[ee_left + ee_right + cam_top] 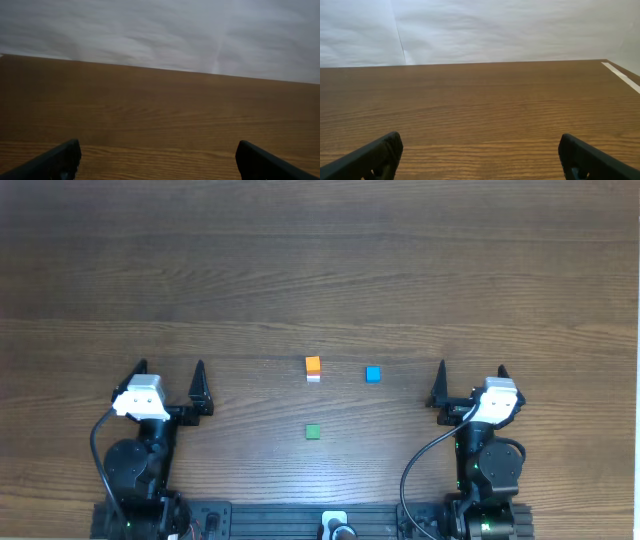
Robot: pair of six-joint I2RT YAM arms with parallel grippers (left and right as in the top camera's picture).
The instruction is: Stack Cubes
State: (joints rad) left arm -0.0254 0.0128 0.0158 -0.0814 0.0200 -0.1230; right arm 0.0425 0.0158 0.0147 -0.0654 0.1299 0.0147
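Cubes lay in a loose cluster near the middle of the table (320, 260), between the two arms and most of them about level with their fingertips. We saw an orange cube (313, 364) with a white cube (313, 378) touching it. Only a thin strip of the white one showed, so we judged that the orange one probably sat on top of it, though we could not be sure. A blue cube (373, 374) stood just beside that pair on the right arm's side, apart from it. A green cube (312, 432) sat alone, nearer the arm bases and almost in line with the orange one.

We judged them light, rigid and small, with smooth faces that could slip under a loose pinch. We would take each by two opposite side faces, at mid-height. A nudge could shove one along the wood or topple a stack.

Being cubes, they had no long axis. Their sides looked roughly square to the table edge, so the fingers could close across either pair of faces.

The left gripper (170, 378) hung well to the left of the cluster, with its jaws spread wide and nothing between them. The right gripper (471, 380) was likewise released and empty, and it was nearest the blue cube.
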